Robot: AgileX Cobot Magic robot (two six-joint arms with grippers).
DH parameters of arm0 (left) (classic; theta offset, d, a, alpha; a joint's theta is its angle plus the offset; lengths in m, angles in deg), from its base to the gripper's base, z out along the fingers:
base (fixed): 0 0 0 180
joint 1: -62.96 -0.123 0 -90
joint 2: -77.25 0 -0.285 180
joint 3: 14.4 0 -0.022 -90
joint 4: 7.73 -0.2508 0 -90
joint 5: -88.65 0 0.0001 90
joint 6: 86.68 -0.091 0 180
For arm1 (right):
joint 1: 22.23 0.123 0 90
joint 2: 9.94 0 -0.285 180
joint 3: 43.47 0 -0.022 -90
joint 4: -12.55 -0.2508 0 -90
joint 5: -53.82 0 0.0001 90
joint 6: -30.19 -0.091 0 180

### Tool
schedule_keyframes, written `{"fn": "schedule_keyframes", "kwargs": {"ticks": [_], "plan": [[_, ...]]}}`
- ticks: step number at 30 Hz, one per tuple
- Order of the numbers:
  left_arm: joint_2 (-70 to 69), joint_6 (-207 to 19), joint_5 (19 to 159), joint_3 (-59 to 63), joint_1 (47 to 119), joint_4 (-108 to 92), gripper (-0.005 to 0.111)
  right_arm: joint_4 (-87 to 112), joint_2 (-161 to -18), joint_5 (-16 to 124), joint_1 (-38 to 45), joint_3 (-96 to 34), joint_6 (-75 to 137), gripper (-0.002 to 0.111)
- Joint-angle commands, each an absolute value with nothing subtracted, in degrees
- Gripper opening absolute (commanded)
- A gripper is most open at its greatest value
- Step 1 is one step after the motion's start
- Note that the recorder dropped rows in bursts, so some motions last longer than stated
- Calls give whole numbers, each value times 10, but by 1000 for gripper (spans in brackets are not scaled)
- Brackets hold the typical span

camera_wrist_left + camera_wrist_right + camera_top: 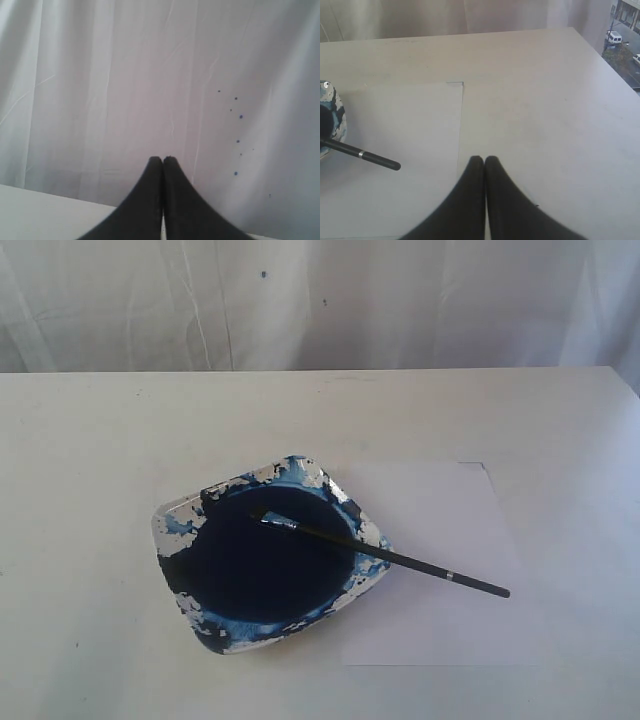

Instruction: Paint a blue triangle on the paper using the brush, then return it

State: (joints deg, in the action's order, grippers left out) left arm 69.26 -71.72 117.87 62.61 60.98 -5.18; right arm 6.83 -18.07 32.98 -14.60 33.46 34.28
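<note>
Reach for the slim black-handled paintbrush falls to the right gripper

We find both grippers clenched on nothing. The right gripper's two black fingers press together above the off-white tabletop. The left gripper is closed the same way, aimed at the white curtain with none of the task's things in front of it.

The coming move turns on one relation. The paintbrush lies off to the side of the right gripper, toward the left arm's side and slightly ahead of the fingertips, near them but clearly apart. Its long axis runs roughly crosswise to the way the fingers point. The bristle end lies over the dark navy paint pool in the square, paint-smeared white dish. The bare handle end juts past the dish rim over the plain white rectangular sheet of paper. That handle end is the part closest to the right gripper, and the paper's edge passes just beside its fingertips.

We judge the right arm the nearer one. It would have to part its fingers, shift sideways over the paper, and close across the handle rather than along it.

Our count is one paintbrush, one sheet of paper, one dish holding one paint pool, and two grippers. We see no blue triangle, and the sheet is blank.
</note>
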Motion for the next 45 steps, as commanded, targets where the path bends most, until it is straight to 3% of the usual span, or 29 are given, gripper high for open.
{"fn": "schedule_keyframes", "kwargs": {"ticks": [1, 21, 37, 45], "plan": [[695, -694, 1217, 628, 614, -52, 0, 67, -177, 336, -150, 337, 344, 0], [657, -669, 1287, 591, 614, -70, 0, 67, -177, 336, -150, 337, 344, 0], [293, -540, 1340, 425, 614, -319, 0, 67, -177, 336, -150, 337, 344, 0], [84, -289, 1340, 320, 614, -608, 0, 67, -177, 336, -150, 337, 344, 0]]}}
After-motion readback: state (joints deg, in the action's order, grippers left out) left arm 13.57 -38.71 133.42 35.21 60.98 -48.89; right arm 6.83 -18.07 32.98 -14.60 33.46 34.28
